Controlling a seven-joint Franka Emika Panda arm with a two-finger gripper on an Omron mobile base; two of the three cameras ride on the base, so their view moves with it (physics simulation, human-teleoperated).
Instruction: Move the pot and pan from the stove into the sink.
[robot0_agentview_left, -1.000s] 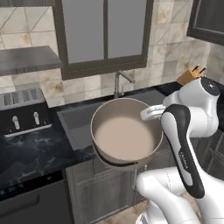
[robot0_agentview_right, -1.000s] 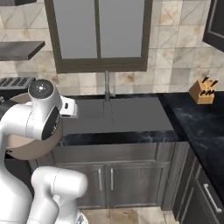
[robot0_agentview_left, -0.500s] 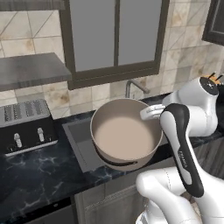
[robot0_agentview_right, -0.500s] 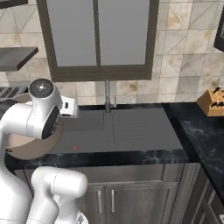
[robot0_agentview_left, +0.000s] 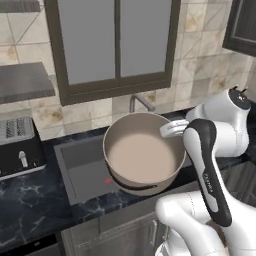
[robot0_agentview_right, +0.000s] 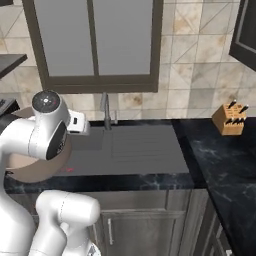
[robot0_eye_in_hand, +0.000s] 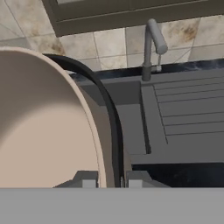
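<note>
step: carry to sink | fingers: clamped on the rim of the pot, wall pinched between them so it hangs level | pot: lifted, over the sink basin's near edge | next: likely lower before release

We note black slotted toaster on dark marble counter, left; wooden knife block far right.

The pot looks matt tan metal, the sink smooth matt grey, the worktop glossy dark marble.
</note>
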